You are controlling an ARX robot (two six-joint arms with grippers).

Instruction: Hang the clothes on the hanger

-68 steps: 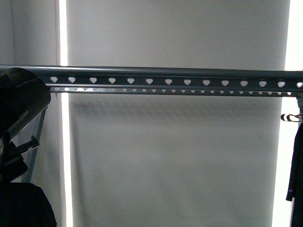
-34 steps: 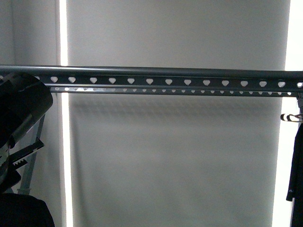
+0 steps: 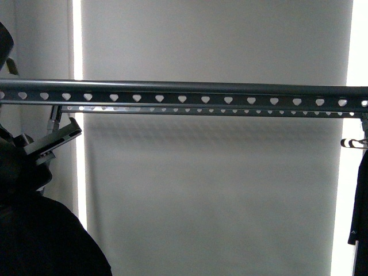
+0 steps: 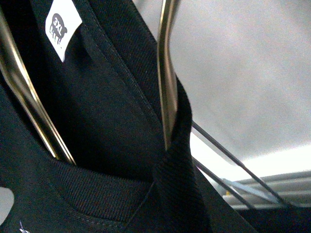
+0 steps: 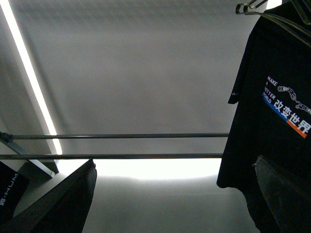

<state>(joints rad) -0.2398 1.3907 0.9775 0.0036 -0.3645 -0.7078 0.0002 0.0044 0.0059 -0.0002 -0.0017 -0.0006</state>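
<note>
The left gripper (image 3: pixel 54 141) sits at the left edge of the front view, just below the long dark-grey metal rack rail with a row of heart-shaped holes (image 3: pixel 207 99). Its one visible serrated finger tilts up toward the rail (no view shows whether the jaws are clamped on anything). Directly beneath this gripper hangs the black short-sleeved T-shirt (image 3: pixel 52 241), a dark mass filling the lower left corner.

The left wrist view looks straight into the shirt's ribbed collar (image 4: pixel 97 194). A white "3XL" neck label (image 4: pixel 62 26) shows there, and the two arms of a thin metal wire hanger (image 4: pixel 167 73) run through the neck opening.

The right gripper (image 5: pixel 175 167) is spread wide, with its dark fingers (image 5: pixel 63 204) far apart and nothing between them.

At the rail's right end, well apart from the left gripper, hangs another black garment with a small white triangle mark (image 3: pixel 359 195).
</note>
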